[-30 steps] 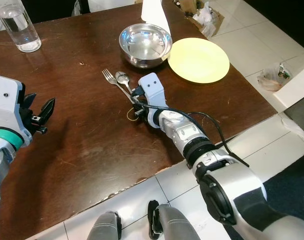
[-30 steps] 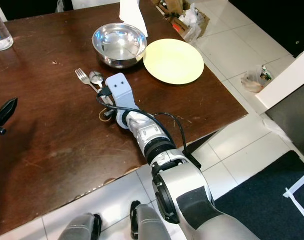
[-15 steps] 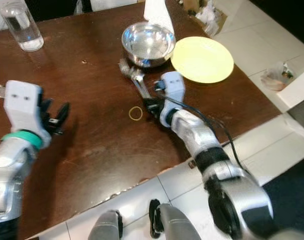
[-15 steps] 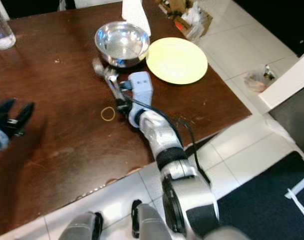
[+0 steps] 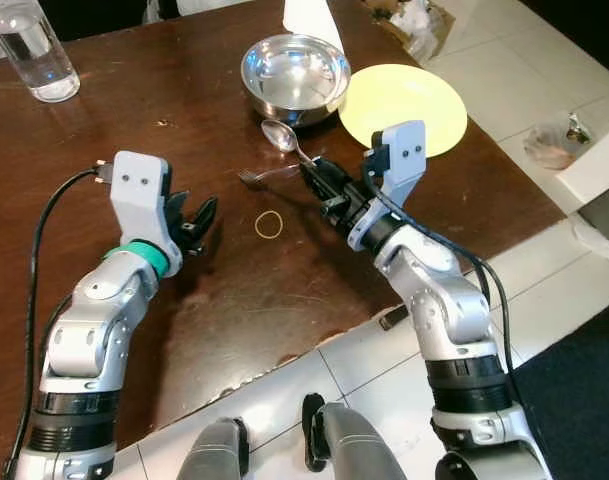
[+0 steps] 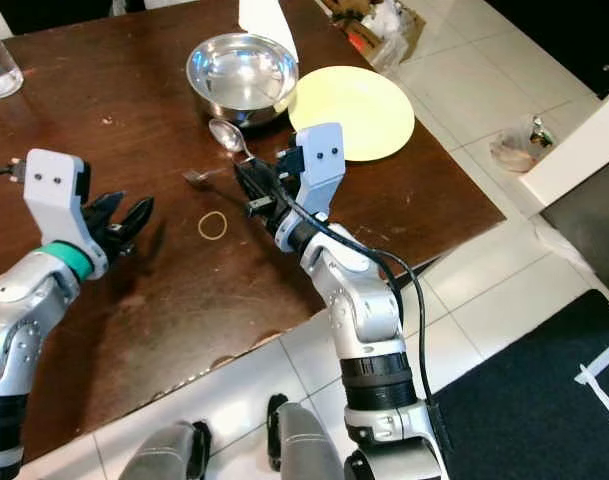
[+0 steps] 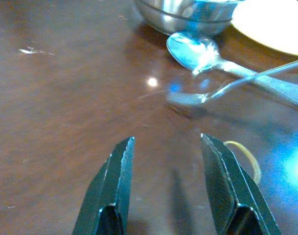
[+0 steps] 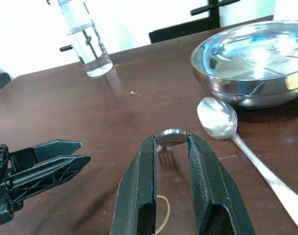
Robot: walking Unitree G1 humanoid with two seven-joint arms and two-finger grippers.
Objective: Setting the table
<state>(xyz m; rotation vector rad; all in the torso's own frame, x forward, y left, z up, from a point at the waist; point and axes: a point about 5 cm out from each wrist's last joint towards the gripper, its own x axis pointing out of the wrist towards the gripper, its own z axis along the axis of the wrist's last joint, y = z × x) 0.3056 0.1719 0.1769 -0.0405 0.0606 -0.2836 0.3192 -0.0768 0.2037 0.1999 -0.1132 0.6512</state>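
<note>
My right gripper (image 5: 311, 173) is shut on the handle of a fork (image 5: 267, 175), holding it low over the brown table (image 5: 184, 300); the tines point toward my left arm. The wrist view shows the handle end (image 8: 171, 136) pinched between both fingers. A spoon (image 5: 284, 138) lies alone just beyond the fork, beside a steel bowl (image 5: 294, 72). A yellow plate (image 5: 404, 105) sits to the right of the bowl. My left gripper (image 5: 191, 222) hovers open near the table, left of the fork, with nothing between its fingers (image 7: 120, 186).
A yellow rubber band (image 5: 269, 224) lies on the table between the two grippers. A glass of water (image 5: 34, 52) stands at the far left. A white napkin (image 5: 309, 15) is behind the bowl. The table edge and tiled floor (image 5: 544, 90) are on the right.
The right gripper has drawn the fork away from the spoon and turned it sideways. The left arm has swung in toward the middle of the table. The camera has barely shifted.
</note>
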